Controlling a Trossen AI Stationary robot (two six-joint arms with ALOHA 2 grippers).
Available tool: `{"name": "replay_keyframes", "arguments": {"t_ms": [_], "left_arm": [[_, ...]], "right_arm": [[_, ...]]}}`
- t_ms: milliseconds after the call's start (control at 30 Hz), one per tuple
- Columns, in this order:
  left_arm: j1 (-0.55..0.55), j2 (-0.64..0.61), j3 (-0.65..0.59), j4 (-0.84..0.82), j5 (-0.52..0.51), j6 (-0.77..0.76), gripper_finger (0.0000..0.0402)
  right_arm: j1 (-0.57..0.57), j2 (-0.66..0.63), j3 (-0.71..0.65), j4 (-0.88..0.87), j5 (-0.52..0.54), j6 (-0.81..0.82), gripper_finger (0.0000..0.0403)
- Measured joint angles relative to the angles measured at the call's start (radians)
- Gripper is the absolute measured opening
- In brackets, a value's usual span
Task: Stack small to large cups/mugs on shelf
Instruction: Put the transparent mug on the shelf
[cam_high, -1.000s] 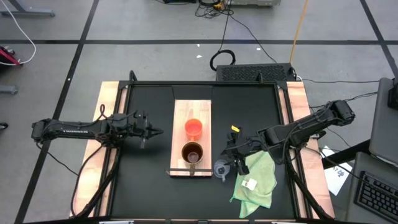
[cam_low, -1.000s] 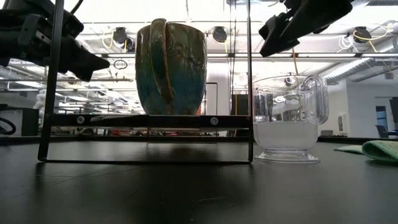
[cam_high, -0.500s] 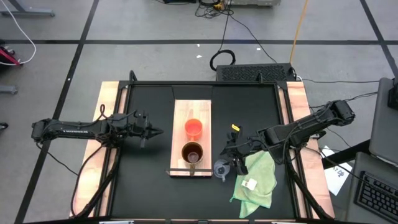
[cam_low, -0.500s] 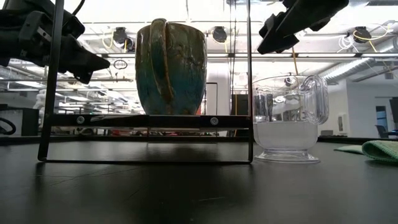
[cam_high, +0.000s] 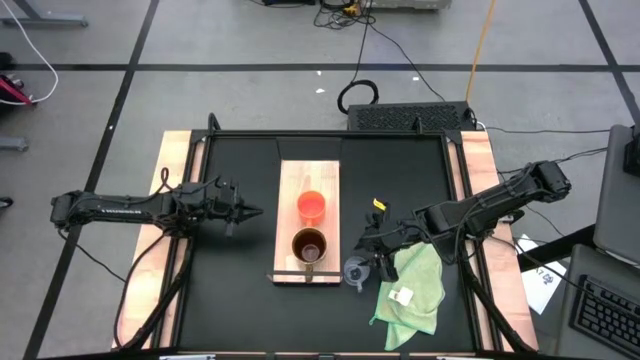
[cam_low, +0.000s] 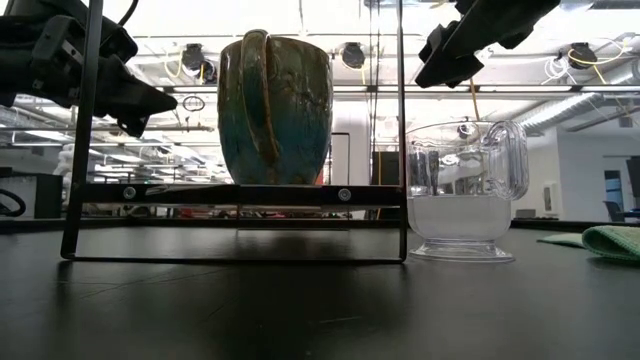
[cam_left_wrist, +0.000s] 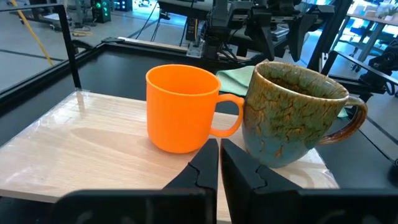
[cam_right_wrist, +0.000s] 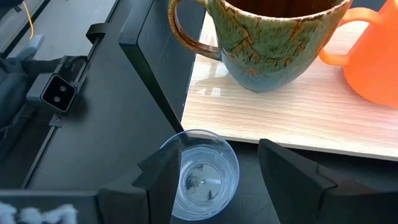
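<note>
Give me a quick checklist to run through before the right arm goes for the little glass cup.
1. Right gripper open, fingers either side of the glass cup: ok.
2. Glass cup upright on the black tabletop, off the shelf: ok.
3. Fingers low enough to grip: not yet.
4. Brown mug and orange mug upright on the shelf: ok.
5. Bare shelf room for the glass cup beyond the orange mug: ok.
6. Left gripper shut, holding nothing, off the shelf's side: ok.
</note>
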Motion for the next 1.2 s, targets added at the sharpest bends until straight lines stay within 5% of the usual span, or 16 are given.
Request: {"name": "replay_keyframes", "arguments": {"t_ms": [600,1200], "left_arm": [[0.0,0.0,0.0,0.12,0.075,-0.029,0.0021],[0.0,0.0,0.0,0.146,0.07,-0.006,0.0021]], "right_arm": [[-0.01,0.0,0.0,-0.028,-0.006,0.033,0.0205],[-0.164,0.074,0.009,-0.106,-0.101,-0.053,0.0205]]}}
